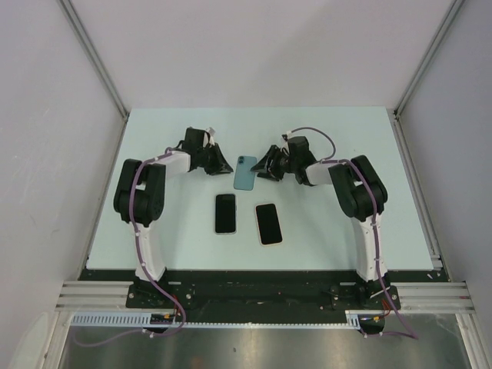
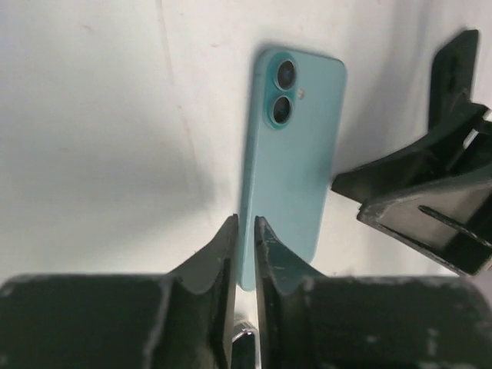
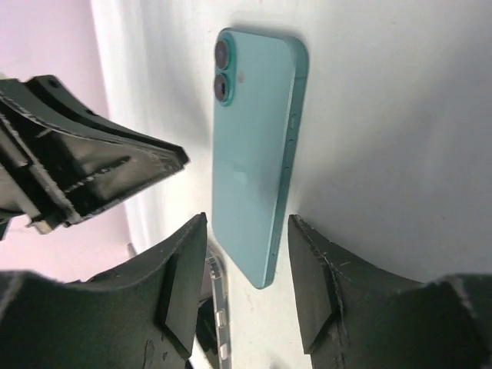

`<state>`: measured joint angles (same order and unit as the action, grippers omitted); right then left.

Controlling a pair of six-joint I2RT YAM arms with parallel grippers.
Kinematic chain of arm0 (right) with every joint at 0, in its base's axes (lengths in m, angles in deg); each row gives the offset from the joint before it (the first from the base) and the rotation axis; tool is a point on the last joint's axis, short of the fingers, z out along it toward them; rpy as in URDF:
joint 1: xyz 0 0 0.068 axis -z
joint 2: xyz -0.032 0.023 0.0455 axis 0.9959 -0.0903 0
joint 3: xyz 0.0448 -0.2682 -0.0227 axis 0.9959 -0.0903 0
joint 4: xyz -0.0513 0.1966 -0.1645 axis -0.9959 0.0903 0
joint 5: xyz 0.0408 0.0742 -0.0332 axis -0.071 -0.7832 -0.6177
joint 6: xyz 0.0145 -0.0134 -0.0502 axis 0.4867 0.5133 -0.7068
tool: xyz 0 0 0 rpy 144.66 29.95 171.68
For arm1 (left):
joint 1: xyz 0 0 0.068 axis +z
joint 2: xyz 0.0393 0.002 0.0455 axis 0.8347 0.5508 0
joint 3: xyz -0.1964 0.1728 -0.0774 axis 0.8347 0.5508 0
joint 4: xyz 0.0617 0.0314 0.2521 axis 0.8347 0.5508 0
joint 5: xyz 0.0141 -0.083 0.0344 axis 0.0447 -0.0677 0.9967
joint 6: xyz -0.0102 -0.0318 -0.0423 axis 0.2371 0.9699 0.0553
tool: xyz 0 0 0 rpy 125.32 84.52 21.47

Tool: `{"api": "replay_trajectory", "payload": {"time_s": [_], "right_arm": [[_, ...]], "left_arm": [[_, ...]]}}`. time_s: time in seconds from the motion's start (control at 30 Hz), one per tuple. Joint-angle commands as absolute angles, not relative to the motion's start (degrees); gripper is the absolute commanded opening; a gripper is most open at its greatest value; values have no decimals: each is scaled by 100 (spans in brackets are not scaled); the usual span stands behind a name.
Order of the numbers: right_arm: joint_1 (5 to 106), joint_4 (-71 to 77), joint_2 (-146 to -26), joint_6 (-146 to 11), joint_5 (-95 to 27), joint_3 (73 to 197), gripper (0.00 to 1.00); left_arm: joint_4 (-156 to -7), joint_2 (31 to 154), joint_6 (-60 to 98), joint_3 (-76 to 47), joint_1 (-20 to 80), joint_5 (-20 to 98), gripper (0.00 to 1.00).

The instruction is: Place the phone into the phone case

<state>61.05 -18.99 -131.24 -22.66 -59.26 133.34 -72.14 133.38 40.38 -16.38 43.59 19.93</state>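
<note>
Toward the far middle of the desk (image 1: 346,146) lies the teal phone (image 1: 245,172) (image 2: 296,154) (image 3: 250,138), flat and back up, its two camera lenses at the far end; it sits between the two claws.

At its left, the left claw (image 1: 225,167) (image 2: 246,223) is nearly closed; its fingers (image 2: 219,254) leave only a thin slit, with their tips beside the middle of the phone's left long side; a strip of teal shows through the slit; nothing that I can see is clamped between them, and whether the tips touch the phone I cannot tell.

At its right, the right claw (image 1: 264,169) (image 3: 250,217) stands open; its fingers (image 3: 315,269) are spread well apart, the phone's near end shows in the gap, and they hold nothing.

Nearer the arm bases, apart from the phone, two dark slabs lie flat side by side: the left dark slab (image 1: 225,213) and the right dark slab (image 1: 268,223), the right one with a pale rim; which of them is the case I cannot tell.

Under the right claw's fingers, in its wrist view, a clear edge (image 3: 217,323) peeks out; too little shows to name it.
</note>
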Motion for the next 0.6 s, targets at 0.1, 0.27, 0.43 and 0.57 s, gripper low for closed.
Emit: {"api": "replay_trajectory", "payload": {"time_s": [0.1, 0.27, 0.43, 0.57], "right_arm": [[5889, -1014, -12807, -2822, -4781, 13359, 57], [5767, -898, -12869, -2866, -4271, 13394, 62], [5556, -407, -13027, -2954, -3840, 13683, 63], [5468, -222, -13167, -2980, -3812, 13947, 63]], "left_arm": [[-6567, 13614, 3953, -2089, 4384, 2730, 12], [-6699, 13798, 4067, -2063, 4269, 2544, 12], [-7023, 13966, 4357, -1967, 4129, 2106, 13], [-7305, 14001, 4638, -1756, 4076, 1903, 13]]}}
